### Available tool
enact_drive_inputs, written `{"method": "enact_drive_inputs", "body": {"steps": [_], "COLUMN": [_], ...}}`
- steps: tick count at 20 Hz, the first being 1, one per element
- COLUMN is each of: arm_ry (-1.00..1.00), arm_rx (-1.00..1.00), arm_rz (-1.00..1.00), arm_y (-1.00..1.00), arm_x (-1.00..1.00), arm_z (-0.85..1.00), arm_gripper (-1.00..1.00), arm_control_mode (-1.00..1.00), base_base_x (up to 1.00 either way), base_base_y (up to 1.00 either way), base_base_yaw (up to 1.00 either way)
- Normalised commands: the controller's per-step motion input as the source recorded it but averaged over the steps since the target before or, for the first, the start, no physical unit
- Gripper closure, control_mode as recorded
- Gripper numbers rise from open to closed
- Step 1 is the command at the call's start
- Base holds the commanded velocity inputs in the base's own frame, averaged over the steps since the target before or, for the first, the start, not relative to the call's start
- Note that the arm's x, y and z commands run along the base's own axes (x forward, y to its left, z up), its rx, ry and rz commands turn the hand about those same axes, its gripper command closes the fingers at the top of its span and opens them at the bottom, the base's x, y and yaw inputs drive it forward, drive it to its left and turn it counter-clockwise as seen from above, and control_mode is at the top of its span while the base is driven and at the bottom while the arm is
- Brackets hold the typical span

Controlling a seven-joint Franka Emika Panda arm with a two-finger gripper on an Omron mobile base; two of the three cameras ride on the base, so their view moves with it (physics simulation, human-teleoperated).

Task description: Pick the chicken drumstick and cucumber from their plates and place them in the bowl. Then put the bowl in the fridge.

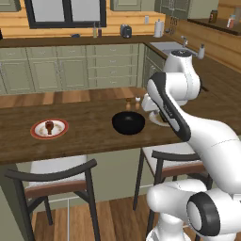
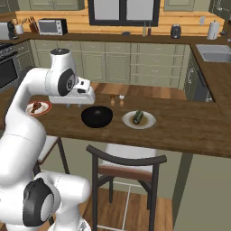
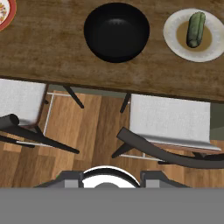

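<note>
The chicken drumstick [image 1: 49,126] lies on the red-rimmed plate [image 1: 35,130] at the left of the wooden counter. The black bowl [image 1: 128,123] stands empty mid-counter, also clear in the hand view [image 3: 116,31]. Right of it, the cucumber [image 2: 138,117] rests on the cream plate [image 2: 149,121], and both show in the hand view, the cucumber [image 3: 195,29] on its plate [image 3: 175,41]. My gripper [image 2: 73,106] hangs over the counter's near edge, just in front of the bowl and above it, touching nothing. Its jaws are open. The fridge is out of view.
Two dark-framed chairs with pale seats [image 3: 170,118] [image 1: 56,167] are tucked under the counter's near edge. Two small shakers [image 2: 117,99] stand behind the bowl. Green cabinets line the far wall, and a sink is in the right-hand counter.
</note>
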Motion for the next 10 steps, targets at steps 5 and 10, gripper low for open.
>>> {"method": "enact_drive_inputs", "body": {"steps": [5, 10], "arm_ry": [0.0, 0.0], "arm_rx": [0.0, 0.0], "arm_rz": [0.0, 0.0], "arm_y": [0.0, 0.0], "arm_x": [0.0, 0.0], "arm_z": [0.0, 0.0], "arm_gripper": [-1.0, -1.0], "arm_control_mode": [1.0, 1.0], "base_base_x": [0.0, 0.0], "base_base_y": [0.0, 0.0], "base_base_yaw": [0.0, 0.0]}}
